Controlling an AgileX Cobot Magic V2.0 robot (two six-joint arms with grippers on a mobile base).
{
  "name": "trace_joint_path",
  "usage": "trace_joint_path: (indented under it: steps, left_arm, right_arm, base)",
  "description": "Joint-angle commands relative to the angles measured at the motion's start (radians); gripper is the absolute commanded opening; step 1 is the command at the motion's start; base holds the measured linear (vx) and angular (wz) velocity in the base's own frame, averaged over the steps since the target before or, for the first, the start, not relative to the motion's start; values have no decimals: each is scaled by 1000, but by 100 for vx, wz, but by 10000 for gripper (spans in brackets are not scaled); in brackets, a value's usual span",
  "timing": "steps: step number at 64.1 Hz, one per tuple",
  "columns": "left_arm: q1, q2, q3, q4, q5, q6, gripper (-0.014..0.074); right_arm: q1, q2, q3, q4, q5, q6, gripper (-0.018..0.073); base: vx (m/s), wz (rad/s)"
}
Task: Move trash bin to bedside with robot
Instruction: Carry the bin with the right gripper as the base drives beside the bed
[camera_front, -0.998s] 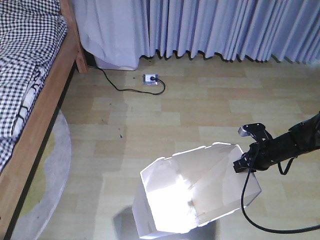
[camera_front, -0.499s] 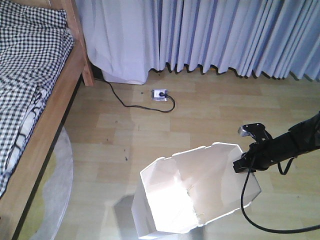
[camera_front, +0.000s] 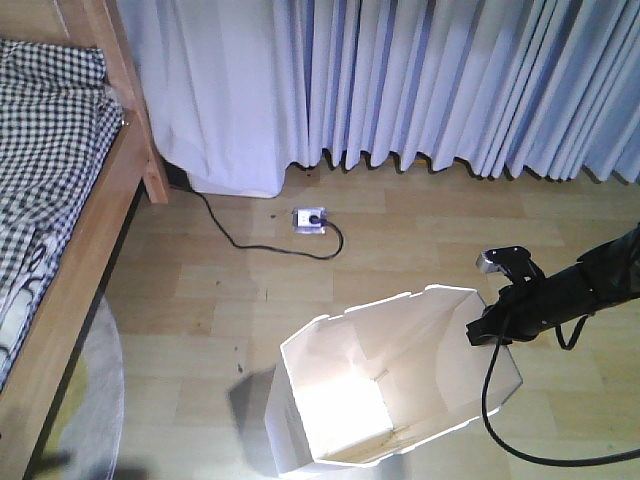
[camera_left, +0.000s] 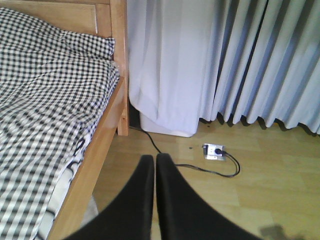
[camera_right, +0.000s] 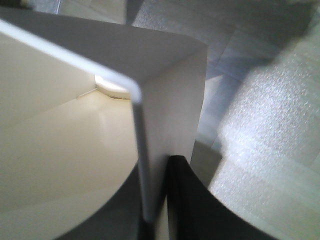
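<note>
On the floor between the bin and the curtains, a white power strip (camera_front: 308, 217) sits with its black cable (camera_front: 240, 245) snaking back toward the curtains (camera_front: 420, 80). A grey rug (camera_front: 95, 400) lies right beside the bed frame. Compared with half a second back, the bedpost and strip have slid left and lower in the front view, but the trash bin (camera_front: 400, 345) hasn't budged in frame. It's white with a faceted rim and a cream inside, sitting bottom centre, well apart from the bed. My right gripper (camera_front: 480, 330) is clamped on its rim. The left gripper (camera_left: 155, 162) is pinched closed on nothing.
</note>
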Motion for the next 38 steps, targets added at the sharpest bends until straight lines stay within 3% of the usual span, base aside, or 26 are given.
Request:
trace_joint_path:
  steps: [1,38]
  left_arm:
    - [-3,-14,3,-2,-66,-4,-6]
    - [-3,-14,3,-2,-66,-4,-6]
  right_arm:
    - [-5,-75,-11,66,189,18,-5]
    - [-5,-75,-11,66,189,18,-5]
  base:
    - [30,-5]
    - [28,-3]
